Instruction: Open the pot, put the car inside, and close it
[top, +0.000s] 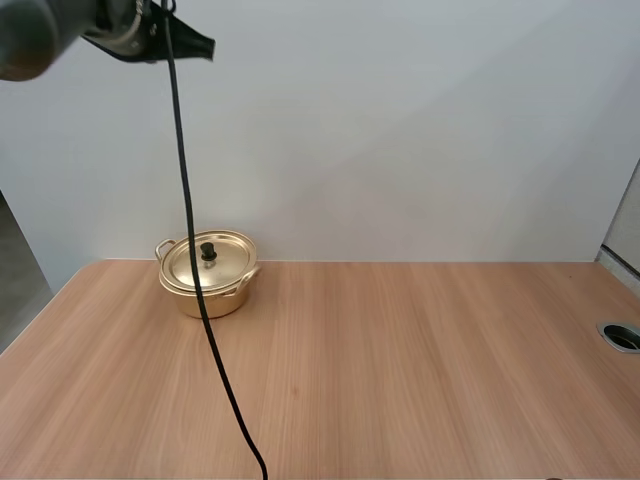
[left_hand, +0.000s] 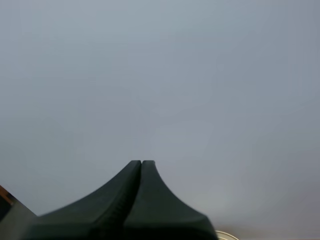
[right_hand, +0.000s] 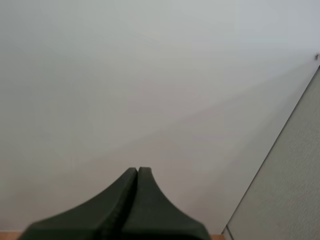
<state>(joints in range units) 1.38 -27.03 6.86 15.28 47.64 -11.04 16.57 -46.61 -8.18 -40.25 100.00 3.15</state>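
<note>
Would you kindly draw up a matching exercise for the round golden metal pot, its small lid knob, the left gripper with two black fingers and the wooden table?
Things:
1. round golden metal pot
2. small lid knob
3. left gripper
4. wooden table

Descriptions:
A. black, centred on the lid
B. jaws shut on nothing
C. lidded, at the table's far left
D. light brown, bearing the pot

Pairs: 1-C, 2-A, 3-B, 4-D.
</note>
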